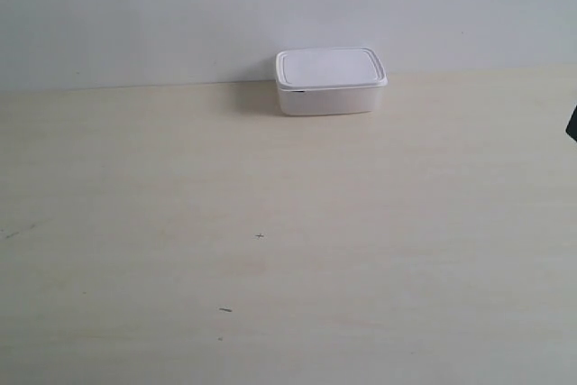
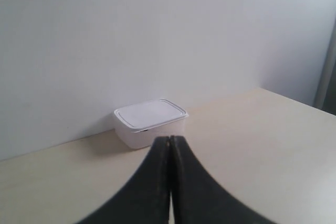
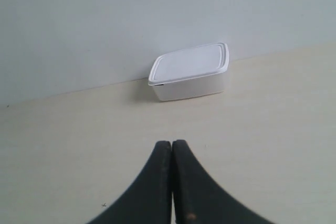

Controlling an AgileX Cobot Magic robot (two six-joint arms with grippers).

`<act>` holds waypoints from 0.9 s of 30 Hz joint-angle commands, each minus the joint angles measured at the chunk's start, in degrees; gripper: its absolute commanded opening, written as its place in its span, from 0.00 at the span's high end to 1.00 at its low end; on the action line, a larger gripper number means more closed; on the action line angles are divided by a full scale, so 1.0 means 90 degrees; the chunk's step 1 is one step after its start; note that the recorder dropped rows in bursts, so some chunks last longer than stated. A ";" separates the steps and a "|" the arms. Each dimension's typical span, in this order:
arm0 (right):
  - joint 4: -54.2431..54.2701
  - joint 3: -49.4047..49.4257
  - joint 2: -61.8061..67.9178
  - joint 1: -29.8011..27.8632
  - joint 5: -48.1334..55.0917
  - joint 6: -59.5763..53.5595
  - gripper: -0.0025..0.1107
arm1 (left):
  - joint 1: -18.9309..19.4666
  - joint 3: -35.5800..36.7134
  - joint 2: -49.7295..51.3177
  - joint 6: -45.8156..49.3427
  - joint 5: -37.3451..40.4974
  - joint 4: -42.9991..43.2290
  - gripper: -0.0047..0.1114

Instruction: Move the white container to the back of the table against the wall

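The white container [image 1: 330,81] stands lidded at the far edge of the table [image 1: 270,223], its back side against the wall [image 1: 180,15]. It also shows in the left wrist view as the white container [image 2: 150,122] and in the right wrist view as the white container [image 3: 190,72]. My left gripper [image 2: 170,139] is shut with nothing between its black fingers, high over the table and well back from the box. My right gripper [image 3: 171,143] is shut and empty too, farther back from it. Neither gripper touches the box.
A dark sliver of the arm at the exterior view's right [image 1: 572,123] shows at the frame edge. Tiny dark specks [image 1: 260,236] mark the tabletop. In the left wrist view a grey vertical edge [image 2: 326,72] stands beyond the table's end.
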 commanded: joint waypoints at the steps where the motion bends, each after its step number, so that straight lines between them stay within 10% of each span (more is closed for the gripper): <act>1: -0.0231 0.0385 -0.0690 0.0016 -0.1001 -0.0035 0.98 | -0.0002 0.0120 -0.0580 -0.0006 0.0249 0.0020 0.96; 27: -0.2078 0.1454 -0.2548 0.0016 -0.1205 -0.0009 0.98 | 0.0746 0.2076 -0.2662 -0.0006 -0.0554 -0.0811 0.96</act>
